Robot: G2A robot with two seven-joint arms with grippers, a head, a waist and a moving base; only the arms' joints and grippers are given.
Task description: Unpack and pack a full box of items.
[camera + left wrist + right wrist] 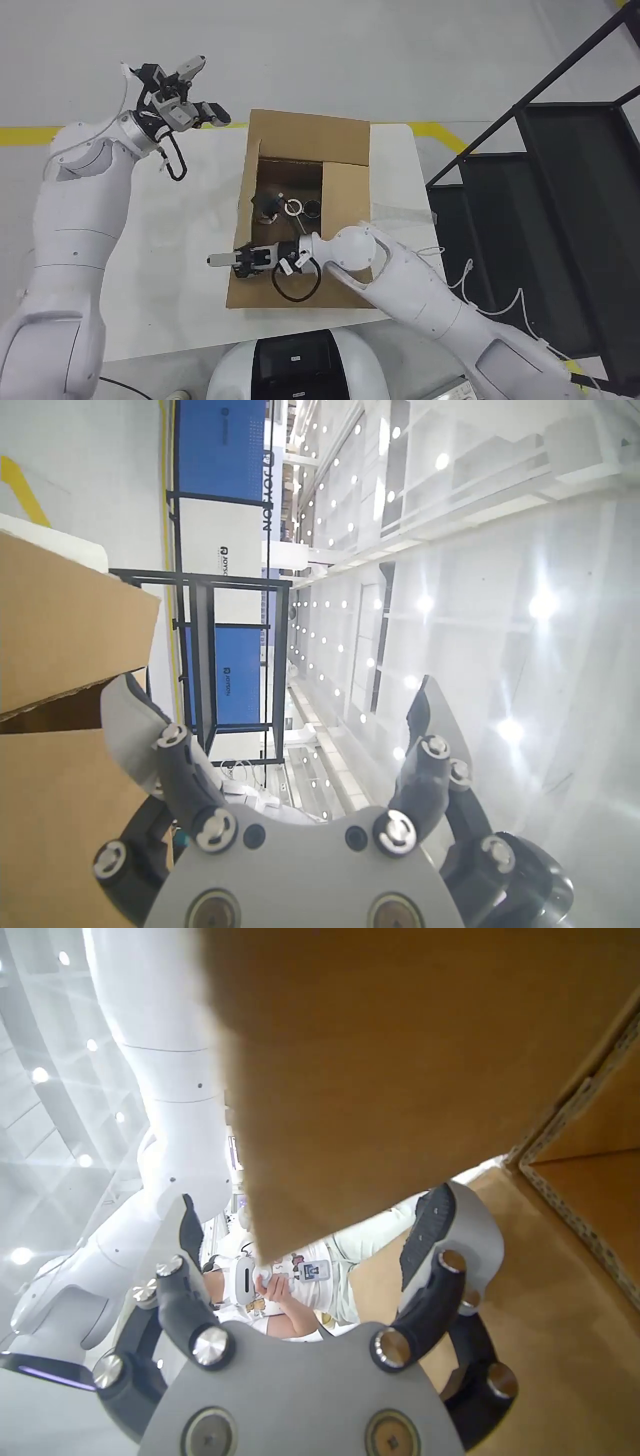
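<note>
Fingers of the right gripper gape astride the flap at 7 o'clock of the box, which sits mid-table. At its 10 o'clock, the left gripper hovers, also spread and empty. Cardboard looks light, stiff and crease-prone, so pinch the flap mid-edge.

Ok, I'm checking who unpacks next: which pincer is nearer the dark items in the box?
Right. The right pincer sits over the near-left edge of the box, close to the dark items; the left pincer hangs off its far-left corner.
</note>
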